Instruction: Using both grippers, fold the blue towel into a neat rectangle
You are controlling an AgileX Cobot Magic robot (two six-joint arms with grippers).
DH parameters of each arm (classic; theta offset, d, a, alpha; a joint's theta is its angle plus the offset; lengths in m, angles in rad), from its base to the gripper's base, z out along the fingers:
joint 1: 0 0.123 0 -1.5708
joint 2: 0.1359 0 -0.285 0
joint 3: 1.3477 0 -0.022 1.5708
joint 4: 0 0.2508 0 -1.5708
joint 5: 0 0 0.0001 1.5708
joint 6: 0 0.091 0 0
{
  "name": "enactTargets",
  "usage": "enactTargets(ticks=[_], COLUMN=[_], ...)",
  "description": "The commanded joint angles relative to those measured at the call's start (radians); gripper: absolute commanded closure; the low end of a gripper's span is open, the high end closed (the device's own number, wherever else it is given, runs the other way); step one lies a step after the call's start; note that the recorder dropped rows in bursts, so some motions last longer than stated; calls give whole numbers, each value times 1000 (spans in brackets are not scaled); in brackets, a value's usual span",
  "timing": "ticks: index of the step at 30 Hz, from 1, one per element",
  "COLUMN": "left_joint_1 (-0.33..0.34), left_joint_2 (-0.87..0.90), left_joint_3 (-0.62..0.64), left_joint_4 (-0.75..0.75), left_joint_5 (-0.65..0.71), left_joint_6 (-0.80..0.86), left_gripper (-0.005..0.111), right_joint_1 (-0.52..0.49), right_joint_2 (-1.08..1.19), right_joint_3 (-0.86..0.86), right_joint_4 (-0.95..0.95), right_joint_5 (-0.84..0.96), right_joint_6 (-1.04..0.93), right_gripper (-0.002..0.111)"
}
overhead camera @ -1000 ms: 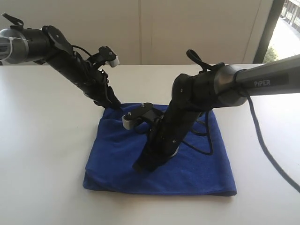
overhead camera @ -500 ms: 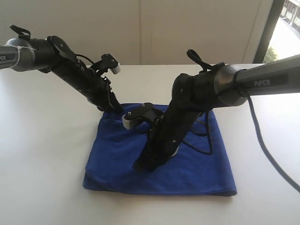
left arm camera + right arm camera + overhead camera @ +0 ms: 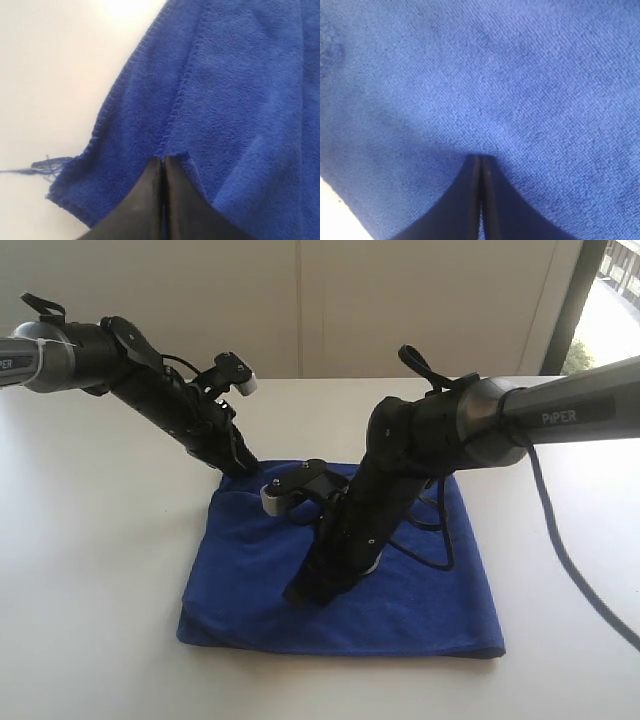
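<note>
The blue towel lies flat on the white table as a doubled rectangle. My left gripper is down at its far left corner. In the left wrist view the left gripper is shut, its tips pinching the stitched hem of the top layer of the towel; a loose thread trails from the corner onto the table. My right gripper points steeply down onto the towel's middle. In the right wrist view the right gripper is shut, its tips resting on flat towel.
A window with a dark frame is at the far right, and a pale wall runs behind the table. The right arm's black cables loop over the towel. Bare table surrounds the towel on all sides.
The left gripper's jaws have closed at the towel's far left corner, after the left arm settled slightly lower. The right arm and the towel have not moved.
</note>
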Motion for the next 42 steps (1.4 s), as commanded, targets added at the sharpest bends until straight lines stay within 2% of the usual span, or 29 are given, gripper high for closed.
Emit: enactTargets(ticks=[1, 13, 29, 32, 38, 42], left_joint_1=[1, 1, 1, 1, 1, 1], left_joint_2=[-30, -22, 27, 28, 24, -26], left_joint_3=[-5, 3, 10, 10, 10, 10], left_joint_4=[75, 290, 292, 292, 292, 292], left_joint_5=[-59, -146, -166, -166, -164, -159], left_joint_6=[-134, -412, -433, -433, -433, -434], left_gripper=[107, 107, 106, 98, 59, 55], right_joint_1=[-1, -1, -1, -1, -1, -1], right_joint_2=[30, 30, 30, 30, 30, 30], right_joint_3=[7, 7, 7, 7, 7, 7], right_joint_4=[-2, -2, -2, -2, -2, -2], right_joint_5=[9, 26, 31, 31, 31, 31], right_joint_6=[2, 2, 2, 2, 2, 2], right_gripper=[108, 108, 108, 108, 108, 108])
